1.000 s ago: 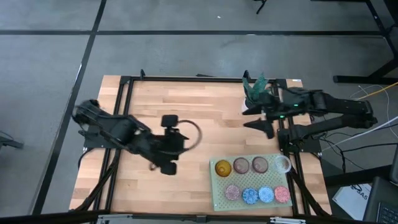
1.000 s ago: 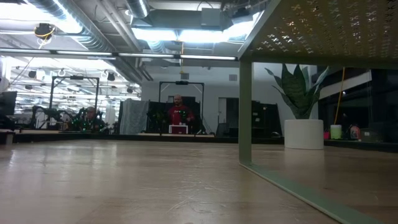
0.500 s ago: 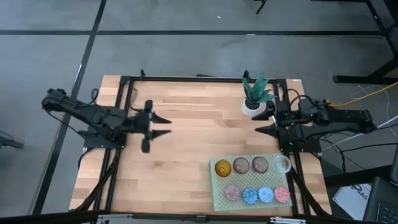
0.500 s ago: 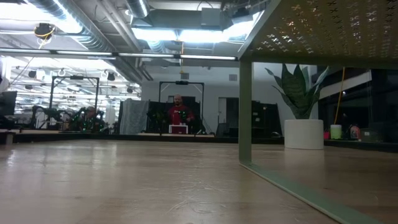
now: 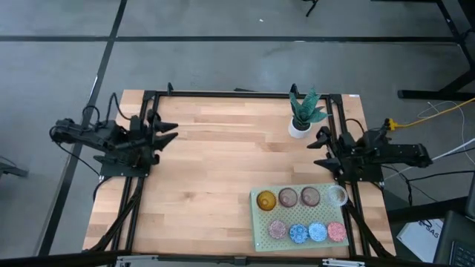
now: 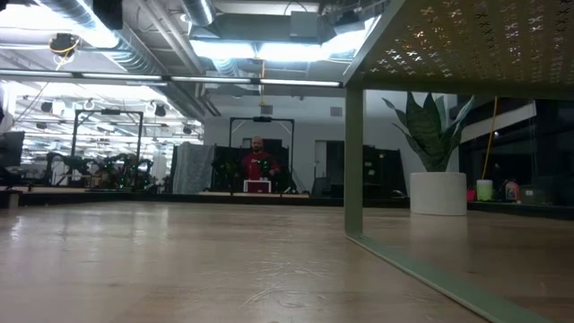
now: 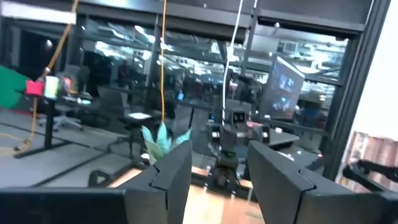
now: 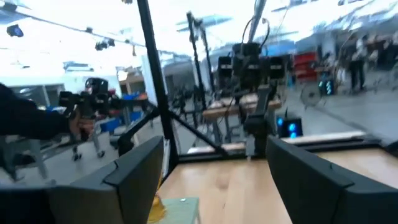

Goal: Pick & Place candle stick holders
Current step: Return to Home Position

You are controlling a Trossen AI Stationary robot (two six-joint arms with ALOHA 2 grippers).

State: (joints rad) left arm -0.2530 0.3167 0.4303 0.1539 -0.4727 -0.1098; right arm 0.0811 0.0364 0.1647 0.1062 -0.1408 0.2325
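Wooden slat table (image 5: 215,178) is seen from above, ringed by a black frame (image 5: 223,94), w/ grey floor around it. Both dark arms are folded back at the table's sides, well apart from the shelf.

At the left edge the left gripper (image 5: 166,138) is held level, pointing in across the table; its fingers are partly open and nothing is held. At the right edge the right gripper (image 5: 319,147) is posed the same way, facing inward, fingers parted wide and empty. Both wrist views confirm a clear gap between each pair of fingers.

On the near right part of the table a pale green perforated shelf (image 5: 254,221) is set; in the low view it is seen from below, raised on a leg (image 6: 354,161). Beyond it, near the right arm, a white plant pot (image 5: 299,130) w/ green leaves is stood.

All eight candle stick holders (image 5: 298,215) are placed on the shelf top, upright, mouths up. Being round, they have no long axis; as a set they are laid in two rows of four, rows running left-to-right across the table. Far row: amber holder (image 5: 266,199), two brown holders (image 5: 287,197), clear holder (image 5: 337,195) at the right end. Near row: pink holder (image 5: 278,229), two blue holders (image 5: 298,233), red-pink holder (image 5: 337,232).

Far off in the room a person (image 6: 257,163) is visible.
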